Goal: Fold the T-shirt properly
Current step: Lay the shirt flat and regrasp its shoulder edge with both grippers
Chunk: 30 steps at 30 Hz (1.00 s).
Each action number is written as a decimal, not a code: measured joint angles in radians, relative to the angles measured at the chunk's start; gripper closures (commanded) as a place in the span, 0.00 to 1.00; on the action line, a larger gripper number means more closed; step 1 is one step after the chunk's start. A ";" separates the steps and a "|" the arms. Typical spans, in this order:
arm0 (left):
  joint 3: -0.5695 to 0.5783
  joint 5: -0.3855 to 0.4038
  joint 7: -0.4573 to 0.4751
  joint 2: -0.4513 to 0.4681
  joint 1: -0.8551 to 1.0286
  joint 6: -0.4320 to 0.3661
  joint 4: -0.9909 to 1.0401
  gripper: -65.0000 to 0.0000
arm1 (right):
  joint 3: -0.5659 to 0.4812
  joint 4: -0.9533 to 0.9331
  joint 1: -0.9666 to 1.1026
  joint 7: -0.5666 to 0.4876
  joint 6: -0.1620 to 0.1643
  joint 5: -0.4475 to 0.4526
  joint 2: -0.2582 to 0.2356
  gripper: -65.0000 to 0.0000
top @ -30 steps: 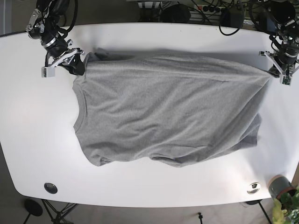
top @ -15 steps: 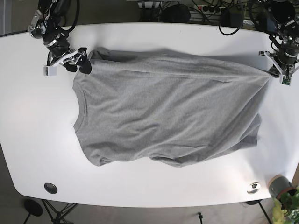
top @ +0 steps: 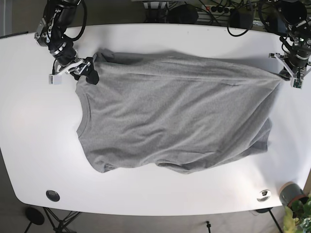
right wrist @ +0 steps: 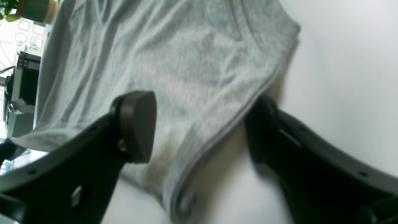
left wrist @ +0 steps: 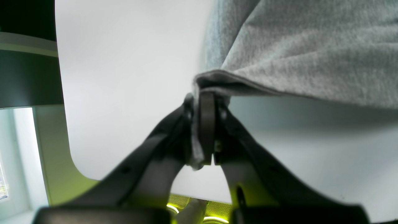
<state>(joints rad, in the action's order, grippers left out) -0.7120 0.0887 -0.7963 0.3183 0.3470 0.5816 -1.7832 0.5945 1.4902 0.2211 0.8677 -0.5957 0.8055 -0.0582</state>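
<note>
Base view shows the grey T-shirt [top: 175, 114] spread across the middle of the white bench [top: 34, 126], its collar toward 9 o'clock and its hem toward 3 o'clock. At 2 o'clock the left claw [top: 291, 73] is clenched on the shirt's far hem corner (the left wrist view shows cloth pinched between the fingers). At 10 o'clock the right claw [top: 80, 68] sits at the shoulder edge, its fingers spread apart with the fabric's edge lying between them, not gripped.
</note>
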 measured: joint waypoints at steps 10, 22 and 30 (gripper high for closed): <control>0.048 0.000 0.000 -0.002 -0.004 0.000 0.000 1.00 | -0.001 -0.014 -0.034 0.020 0.011 -0.027 0.003 0.98; 0.088 -0.005 0.170 -0.037 0.019 -0.001 0.000 1.00 | 0.003 0.055 0.067 0.019 0.039 -0.035 -0.003 0.97; 0.081 -0.006 0.173 -0.032 0.058 -0.001 0.001 1.00 | 0.003 0.160 0.145 0.012 0.035 -0.024 -0.003 0.97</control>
<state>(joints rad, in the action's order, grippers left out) -0.6312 0.0830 -0.6235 0.2859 0.4053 0.5808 -1.7821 0.5980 1.6501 0.3660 0.8799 -0.5610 0.7815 -0.0616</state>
